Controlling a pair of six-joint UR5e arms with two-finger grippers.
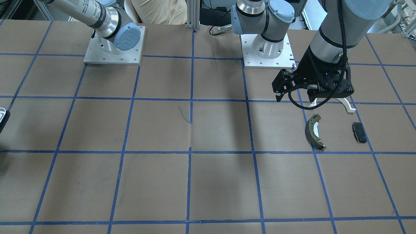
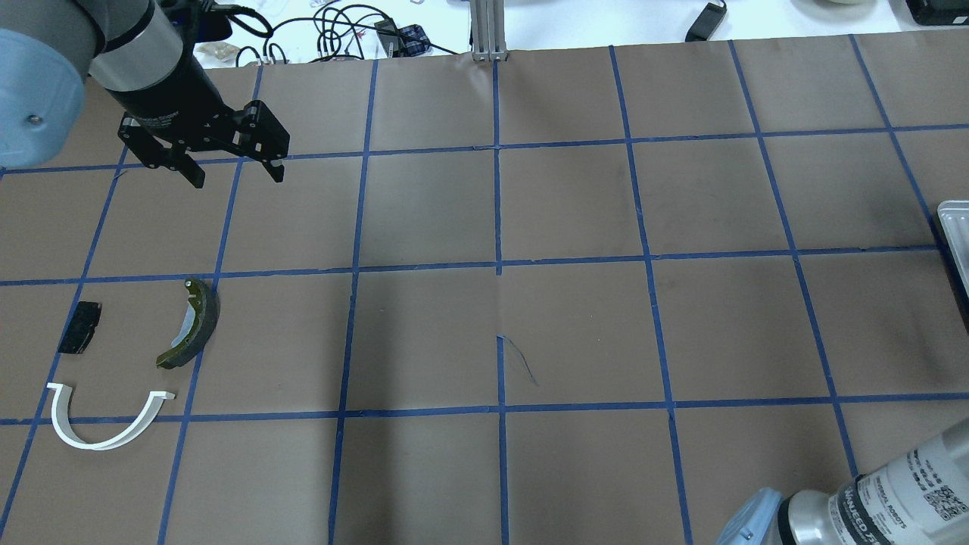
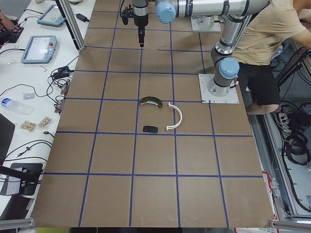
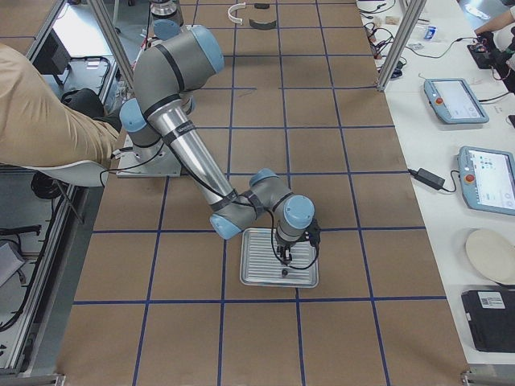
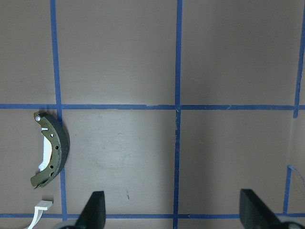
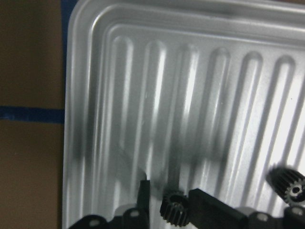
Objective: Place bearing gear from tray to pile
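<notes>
A small black bearing gear (image 6: 174,210) rests on the ribbed metal tray (image 6: 95,119). My right gripper (image 6: 169,211) is down on it, its jaws narrow against the gear's two sides. The tray (image 4: 257,269) and right gripper (image 4: 283,257) also show in the exterior right view. The pile lies far off: an olive-grey brake shoe (image 2: 195,325), a white arch (image 2: 98,437) and a black pad (image 2: 80,327). My left gripper (image 2: 238,179) hangs open and empty above the table, beyond the pile. The left wrist view shows the brake shoe (image 5: 52,152).
A second black gear (image 6: 289,183) sits on the tray to the right. A person (image 4: 40,104) sits behind the arm bases. A white side table holds tablets (image 4: 483,177) and cables. An aluminium post (image 2: 488,30) stands at the table's far edge.
</notes>
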